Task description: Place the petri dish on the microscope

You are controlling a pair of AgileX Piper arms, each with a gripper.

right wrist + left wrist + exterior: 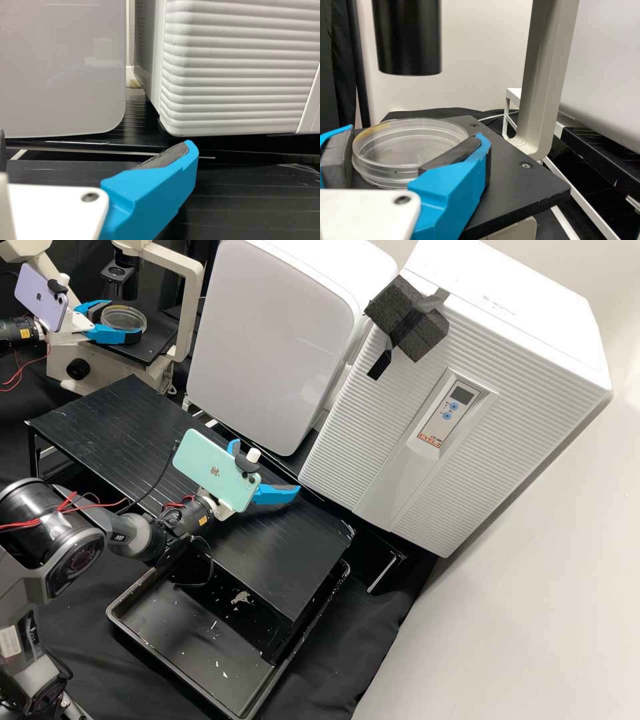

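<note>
In the high view's upper left, the petri dish [125, 319] was held clamped between the left gripper's [126, 317] 2 fingers over the microscope stage [152, 347]; at centre, the right gripper [267, 468] was parted; level lowering was needed, with release only once supported

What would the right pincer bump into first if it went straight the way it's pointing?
Probably a lower corner of the smooth whitish box or the ridged white box: the right pincer points roughly at the gap between them. I can't tell which, because depth is unclear.
</note>
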